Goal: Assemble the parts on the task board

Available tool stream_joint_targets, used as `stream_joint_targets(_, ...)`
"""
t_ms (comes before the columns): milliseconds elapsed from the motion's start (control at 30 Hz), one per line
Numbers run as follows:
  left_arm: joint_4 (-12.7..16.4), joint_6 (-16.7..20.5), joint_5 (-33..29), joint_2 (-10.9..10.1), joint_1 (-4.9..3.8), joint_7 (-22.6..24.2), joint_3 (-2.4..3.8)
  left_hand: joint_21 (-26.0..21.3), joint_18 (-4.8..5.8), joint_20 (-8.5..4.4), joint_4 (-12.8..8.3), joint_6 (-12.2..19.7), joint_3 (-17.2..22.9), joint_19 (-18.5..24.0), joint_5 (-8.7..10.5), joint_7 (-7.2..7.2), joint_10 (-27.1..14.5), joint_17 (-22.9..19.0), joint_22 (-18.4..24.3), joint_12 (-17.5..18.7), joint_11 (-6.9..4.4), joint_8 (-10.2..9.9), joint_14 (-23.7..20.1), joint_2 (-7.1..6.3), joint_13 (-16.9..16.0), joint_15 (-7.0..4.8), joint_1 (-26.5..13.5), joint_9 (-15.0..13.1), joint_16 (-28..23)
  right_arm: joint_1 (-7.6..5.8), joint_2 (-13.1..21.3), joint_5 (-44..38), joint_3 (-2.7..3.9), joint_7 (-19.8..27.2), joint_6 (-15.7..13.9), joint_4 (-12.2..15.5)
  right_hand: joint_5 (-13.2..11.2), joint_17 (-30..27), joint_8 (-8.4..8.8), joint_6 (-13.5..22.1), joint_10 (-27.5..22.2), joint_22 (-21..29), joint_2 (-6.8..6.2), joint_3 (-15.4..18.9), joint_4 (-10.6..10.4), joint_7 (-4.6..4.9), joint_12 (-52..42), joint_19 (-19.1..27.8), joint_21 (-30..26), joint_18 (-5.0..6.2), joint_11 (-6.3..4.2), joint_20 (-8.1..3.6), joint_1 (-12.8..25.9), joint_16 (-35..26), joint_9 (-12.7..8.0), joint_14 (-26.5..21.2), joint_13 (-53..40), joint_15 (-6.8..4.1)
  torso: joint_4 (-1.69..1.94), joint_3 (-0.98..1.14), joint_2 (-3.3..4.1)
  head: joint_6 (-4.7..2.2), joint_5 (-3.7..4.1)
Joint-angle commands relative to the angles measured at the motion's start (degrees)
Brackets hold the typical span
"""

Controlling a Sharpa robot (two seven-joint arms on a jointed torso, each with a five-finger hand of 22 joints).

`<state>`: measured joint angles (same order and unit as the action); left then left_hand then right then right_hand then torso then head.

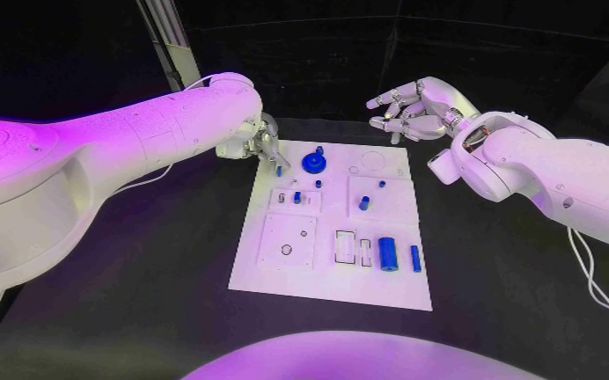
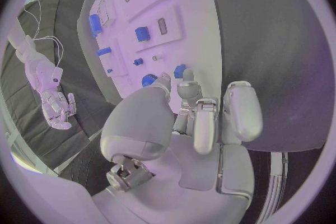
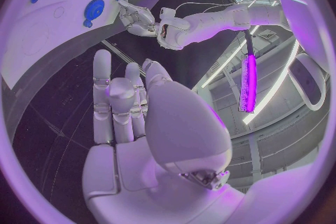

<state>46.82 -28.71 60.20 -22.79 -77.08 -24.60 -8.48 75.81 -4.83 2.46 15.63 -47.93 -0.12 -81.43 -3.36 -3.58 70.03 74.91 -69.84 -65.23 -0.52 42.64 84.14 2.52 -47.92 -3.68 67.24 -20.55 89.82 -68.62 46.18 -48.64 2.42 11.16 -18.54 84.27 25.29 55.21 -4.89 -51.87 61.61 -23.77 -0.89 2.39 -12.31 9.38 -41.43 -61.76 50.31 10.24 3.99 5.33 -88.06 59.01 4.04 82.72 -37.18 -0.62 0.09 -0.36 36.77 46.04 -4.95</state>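
The white task board (image 1: 286, 266) lies in the middle of the black table. My left hand (image 1: 263, 145) hovers over the board's far left corner, and its fingertips (image 2: 187, 88) are apart and empty, just short of a small blue peg (image 1: 279, 169) on the board. Just right of that hand a round blue part (image 1: 315, 165) sits on the board; it is also in the right wrist view (image 3: 93, 9). My right hand (image 1: 408, 109) hangs in the air beyond the board's far right corner, fingers loosely curled and apart (image 3: 122, 106), with nothing in them.
Several small blue parts (image 1: 364, 202) stand mid-board. A thick blue cylinder (image 1: 387, 254) and a slim one (image 1: 415, 258) lie near the front right, beside rectangular recesses (image 1: 345, 246). Black table surrounds the board on all sides.
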Motion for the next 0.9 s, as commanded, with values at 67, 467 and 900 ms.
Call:
stream_joint_targets(67, -0.1, -1.0, -0.6, 0.2, -0.02, 0.5, 0.01, 0.2, 0.29, -0.22, -0.5, -0.4, 0.3, -0.4, -0.01, -0.09, 0.3, 15.1, -0.1, -0.2, 0.02, -0.1, 5.9, 0.12, 0.1, -0.37, 1.0, 0.1, 0.2, -0.1, -0.1, -0.3, 0.04, 0.6, 0.3, 0.0, 0.1, 0.0, 0.1, 0.2, -0.3, 0.1, 0.01, -0.3, 0.0, 0.08, 0.0, 0.2, -0.3, 0.3, 0.01, 0.22, -0.4, -0.2, 0.0, -0.1, 0.1, 0.05, 0.0, 0.02, -0.01, 0.02, -0.02)
stream_joint_targets(467, -0.5, -0.9, -0.8, 0.5, 0.13, 0.5, 0.01, 0.2, 0.29, -0.22, -1.0, -0.4, 1.0, -0.4, -0.02, -0.09, 0.2, 15.1, -0.2, -0.1, 0.0, -0.3, 5.9, 0.53, 0.3, -0.37, 2.1, 0.4, 0.2, -0.1, -0.2, -0.3, 0.04, 0.6, 0.3, -0.1, 0.1, 0.0, 0.1, 0.2, -0.3, 0.1, 0.01, -0.3, 0.0, 0.08, 0.0, 0.2, -0.3, 0.3, 0.01, 0.22, -0.4, -0.2, 0.0, -0.1, 0.1, 0.05, -0.01, 0.02, 0.01, 0.06, 0.02)
stream_joint_targets(900, -1.0, -0.6, -0.8, 0.9, 0.25, 0.6, 0.02, 0.1, 0.28, -0.31, -2.4, -0.3, 3.7, -0.3, -0.06, 0.07, 0.2, 15.1, -0.3, 0.1, -0.15, -0.6, 5.9, 1.93, 0.6, -0.49, 4.7, 0.8, 0.2, -0.1, -0.2, -0.3, 0.04, 0.6, 0.4, -0.1, 0.1, 0.0, 0.09, 0.2, -0.4, 0.1, -0.03, -0.5, 0.0, 0.09, 0.0, 0.2, -0.4, 0.3, 0.01, 0.21, -0.6, -0.3, 0.0, -0.1, 0.1, 0.05, -0.02, 0.0, 0.0, 0.09, 0.03)
